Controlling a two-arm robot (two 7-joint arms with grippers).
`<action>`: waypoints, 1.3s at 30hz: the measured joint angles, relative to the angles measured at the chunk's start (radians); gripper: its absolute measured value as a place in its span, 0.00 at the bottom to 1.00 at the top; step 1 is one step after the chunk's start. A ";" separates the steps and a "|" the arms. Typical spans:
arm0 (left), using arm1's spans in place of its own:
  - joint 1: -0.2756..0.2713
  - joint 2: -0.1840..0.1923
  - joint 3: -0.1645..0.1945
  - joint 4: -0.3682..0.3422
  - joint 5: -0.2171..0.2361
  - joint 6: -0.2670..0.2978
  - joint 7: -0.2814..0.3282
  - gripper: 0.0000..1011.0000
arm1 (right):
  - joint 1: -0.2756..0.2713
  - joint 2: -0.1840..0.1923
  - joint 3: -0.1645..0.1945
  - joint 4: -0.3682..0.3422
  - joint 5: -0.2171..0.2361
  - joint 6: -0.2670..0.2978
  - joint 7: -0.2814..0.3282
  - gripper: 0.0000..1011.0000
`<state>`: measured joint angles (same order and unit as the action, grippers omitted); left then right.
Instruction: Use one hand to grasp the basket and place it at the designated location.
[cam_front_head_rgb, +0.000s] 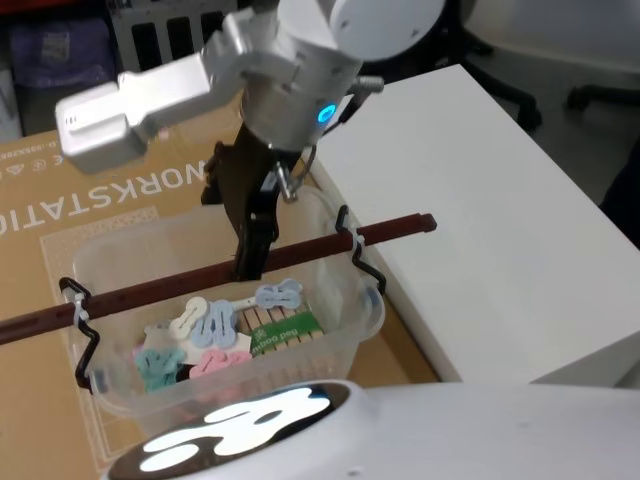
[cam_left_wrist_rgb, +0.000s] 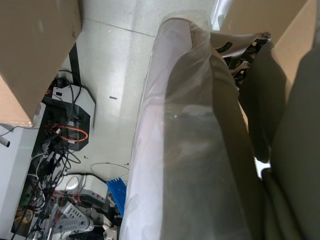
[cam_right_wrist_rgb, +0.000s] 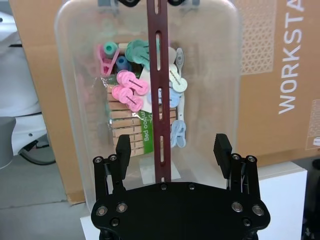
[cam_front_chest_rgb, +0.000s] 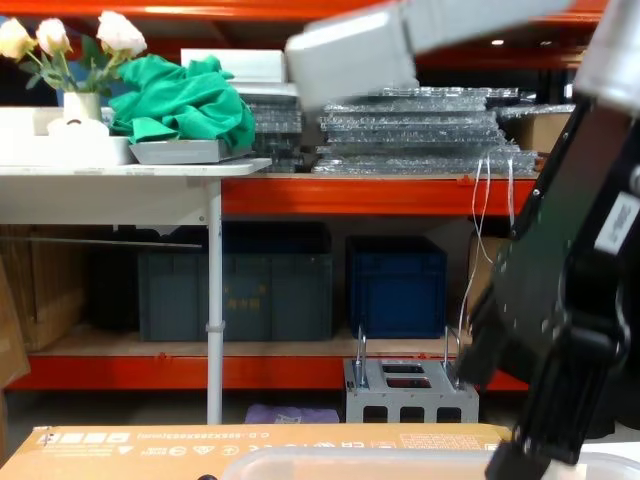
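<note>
Nearest you, the basket (cam_front_head_rgb: 345, 335) sits on the brown cardboard box (cam_front_head_rgb: 60, 220), with its right side just beside the white block (cam_front_head_rgb: 500, 220). Its translucent walls let you see a heap of pastel clothes pegs (cam_front_head_rgb: 215, 325) and, touching them, a pack of wooden pegs with a green label (cam_front_head_rgb: 285, 330). The dark reddish-brown bar handle (cam_front_head_rgb: 150, 290) runs across the tub from left to right. A white tie (cam_front_head_rgb: 356, 242) sits where it meets the right-hand wire bracket, and its right end reaches out over the edge of the white block.

Your right gripper (cam_front_head_rgb: 250, 255) hangs at a tilt over the middle of that handle. From the right wrist you see its fingers (cam_right_wrist_rgb: 222, 147) spread wide. The bar (cam_right_wrist_rgb: 161, 100) passes between them, nearer one finger than the other, and neither finger presses on it. Below lie the pegs (cam_right_wrist_rgb: 131, 90) and the tub wall (cam_right_wrist_rgb: 75, 125).

From the chest, the tub's rim (cam_front_chest_rgb: 380, 460) shows along the bottom edge and the black gripper (cam_front_chest_rgb: 520, 455) comes down at the right.

Farther back, a grey metal block with two loop handles (cam_front_chest_rgb: 410, 392) stands on the floor. Behind it, dark blue crates (cam_front_chest_rgb: 395, 285) sit under orange shelving (cam_front_chest_rgb: 380, 195). At the far left, a white table (cam_front_chest_rgb: 120, 180) carries a green cloth (cam_front_chest_rgb: 185, 100) and flowers (cam_front_chest_rgb: 60, 40).
</note>
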<state>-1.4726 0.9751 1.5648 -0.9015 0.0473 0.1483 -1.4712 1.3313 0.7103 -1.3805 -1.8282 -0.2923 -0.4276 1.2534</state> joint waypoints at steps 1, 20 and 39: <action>0.000 0.000 0.000 0.000 0.000 0.000 0.000 0.00 | 0.002 0.006 0.007 -0.003 0.006 -0.003 -0.002 0.99; 0.000 0.000 0.000 0.000 0.000 0.000 0.000 0.00 | 0.019 0.111 0.128 -0.046 0.114 -0.066 -0.009 0.99; 0.000 0.000 0.000 0.000 0.000 0.000 0.000 0.00 | -0.008 0.016 0.064 0.001 0.024 -0.025 0.024 0.99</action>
<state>-1.4725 0.9751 1.5648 -0.9016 0.0473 0.1483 -1.4711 1.3236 0.7263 -1.3164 -1.8268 -0.2680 -0.4528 1.2772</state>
